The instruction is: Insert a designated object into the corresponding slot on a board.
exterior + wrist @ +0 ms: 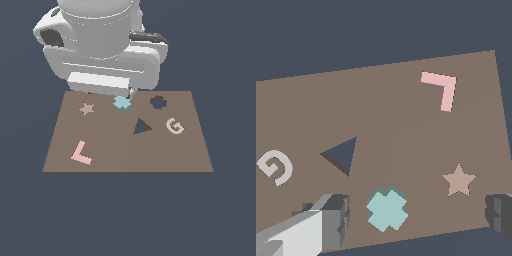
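Pincer (415,215) fingers gape wide either side of the teal piece (387,208), which lies flat near the board's (406,130) edge; thin, stiff, light, best pinched across opposite lobes.

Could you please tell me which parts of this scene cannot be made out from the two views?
- Gripper: in the exterior view the arm's body hides it; in the wrist view the picture's edge cuts off one finger.
- Scalloped slot: almost wholly out of the wrist view, behind the other finger.
- Board's far edge: partly hidden by the arm in the exterior view.
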Action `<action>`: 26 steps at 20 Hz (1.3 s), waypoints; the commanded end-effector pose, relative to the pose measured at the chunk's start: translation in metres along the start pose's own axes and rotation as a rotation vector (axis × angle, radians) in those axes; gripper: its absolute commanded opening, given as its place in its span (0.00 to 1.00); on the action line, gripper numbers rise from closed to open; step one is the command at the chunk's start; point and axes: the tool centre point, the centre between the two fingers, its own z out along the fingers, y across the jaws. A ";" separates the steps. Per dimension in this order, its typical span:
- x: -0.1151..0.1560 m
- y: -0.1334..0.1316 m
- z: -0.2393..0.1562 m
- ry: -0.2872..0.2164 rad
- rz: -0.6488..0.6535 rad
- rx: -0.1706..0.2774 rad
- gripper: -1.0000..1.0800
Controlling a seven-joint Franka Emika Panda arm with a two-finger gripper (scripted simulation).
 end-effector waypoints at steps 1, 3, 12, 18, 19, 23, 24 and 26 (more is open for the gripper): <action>-0.005 0.001 0.007 -0.002 0.037 0.000 0.96; -0.010 0.002 0.014 -0.003 0.075 0.001 0.96; -0.041 0.002 0.057 -0.010 0.315 0.004 0.96; -0.061 -0.003 0.085 -0.014 0.475 0.006 0.96; -0.063 -0.004 0.089 -0.015 0.497 0.006 0.96; -0.072 -0.008 0.103 -0.017 0.571 0.008 0.96; -0.074 -0.009 0.106 -0.017 0.586 0.008 0.96; -0.077 -0.010 0.111 -0.018 0.612 0.009 0.96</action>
